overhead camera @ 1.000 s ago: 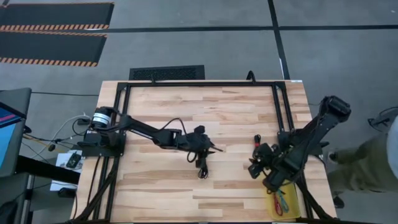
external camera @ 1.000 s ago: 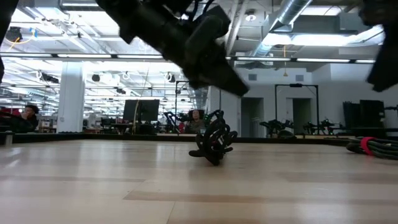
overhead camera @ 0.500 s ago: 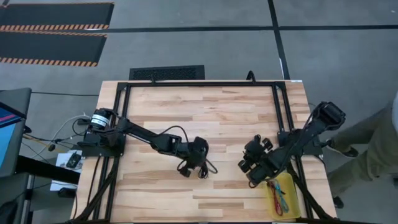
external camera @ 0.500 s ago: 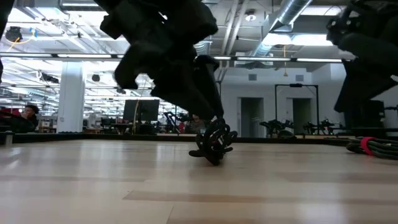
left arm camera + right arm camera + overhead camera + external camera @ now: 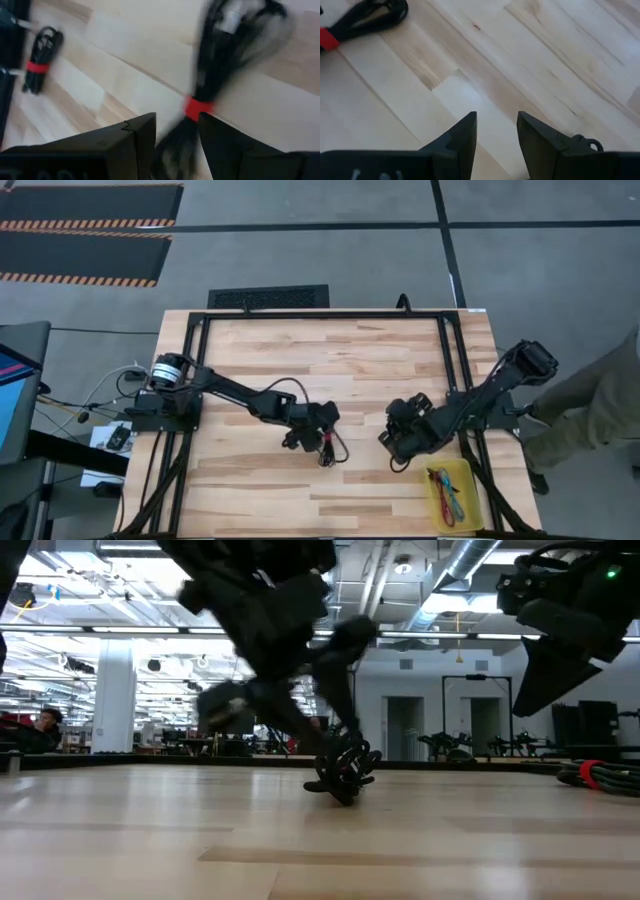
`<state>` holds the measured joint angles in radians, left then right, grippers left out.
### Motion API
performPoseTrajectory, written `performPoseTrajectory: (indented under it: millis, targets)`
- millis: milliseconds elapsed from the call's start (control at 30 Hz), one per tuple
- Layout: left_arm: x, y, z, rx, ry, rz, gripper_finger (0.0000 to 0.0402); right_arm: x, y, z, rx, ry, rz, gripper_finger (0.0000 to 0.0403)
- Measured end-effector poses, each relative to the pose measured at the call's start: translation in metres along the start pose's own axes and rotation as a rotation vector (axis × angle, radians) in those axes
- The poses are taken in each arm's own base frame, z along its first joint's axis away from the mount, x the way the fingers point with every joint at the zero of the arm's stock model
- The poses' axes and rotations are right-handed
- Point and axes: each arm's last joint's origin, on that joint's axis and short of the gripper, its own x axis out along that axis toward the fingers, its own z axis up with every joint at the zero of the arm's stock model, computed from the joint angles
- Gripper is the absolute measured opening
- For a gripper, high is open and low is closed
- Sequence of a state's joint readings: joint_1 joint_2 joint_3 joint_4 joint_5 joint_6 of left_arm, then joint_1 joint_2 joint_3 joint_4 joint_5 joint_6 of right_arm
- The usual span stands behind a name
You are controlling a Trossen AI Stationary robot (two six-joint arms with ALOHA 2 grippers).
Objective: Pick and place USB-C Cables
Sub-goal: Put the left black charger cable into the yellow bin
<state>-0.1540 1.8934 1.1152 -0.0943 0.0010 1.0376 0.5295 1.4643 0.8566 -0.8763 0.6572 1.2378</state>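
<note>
A black USB-C cable bundle with a red band (image 5: 326,450) lies on the wood table, near its middle. My left gripper (image 5: 321,436) hangs just above it, open and pointing down. In the left wrist view, blurred, its fingers (image 5: 177,125) stand on either side of the bundle's end (image 5: 172,150), beyond the red band (image 5: 199,107). A second black bundle with a red band (image 5: 365,17) lies beside my open right gripper (image 5: 497,117), which hovers right of centre (image 5: 393,442). The teal-blue cable (image 5: 453,502) and the dark red cable (image 5: 440,488) lie in the yellow tray (image 5: 468,475). My left gripper comes at the black bundle from above, one finger on each side of the end beyond its red band (image 5: 199,107). The left wrist view is blurred, and I cannot tell whether the fingers touch it. The bundle lies on the table (image 5: 343,772).
A black metal frame (image 5: 320,315) runs around the table's far, left and right sides. The yellow tray sits at the near right corner. A person (image 5: 600,405) stands beyond the table's right edge. Bare wood lies between the arms and along the near edge.
My left gripper has tipped from pointing toward the table's right to pointing down, and has come down over the black bundle, which has stayed in place. My right arm has swung off the yellow tray toward the table's middle, so that the tray shows.
</note>
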Motion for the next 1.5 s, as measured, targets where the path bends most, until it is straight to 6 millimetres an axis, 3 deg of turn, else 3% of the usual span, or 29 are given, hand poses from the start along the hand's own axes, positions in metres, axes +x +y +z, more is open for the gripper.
performPoseTrajectory:
  millis: [467,733,967,1100,1300,1500]
  targets:
    - [0.018,0.032,-0.004,0.0,0.022,-0.238,0.0139,0.015,-0.011,0.02,-0.076,0.018,-0.065,0.0163]
    - [0.038,0.031,-0.012,0.003,0.012,-0.277,0.0139,0.016,-0.011,0.017,-0.082,0.025,-0.06,0.0163]
    - [0.039,0.03,-0.013,-0.025,0.018,-0.278,0.0137,0.014,-0.008,0.015,-0.087,0.016,-0.045,0.0163]
    - [0.04,0.031,-0.014,-0.07,0.029,-0.271,0.0108,0.014,-0.007,0.015,-0.08,0.011,-0.036,0.0163]
    - [0.042,0.035,-0.015,-0.237,0.03,-0.23,0.0018,0.013,-0.006,0.015,-0.074,0.006,-0.023,0.0163]
    - [0.041,0.036,-0.011,-0.427,0.103,-0.146,0.0019,0.008,-0.003,0.015,-0.105,-0.002,-0.009,0.0163]
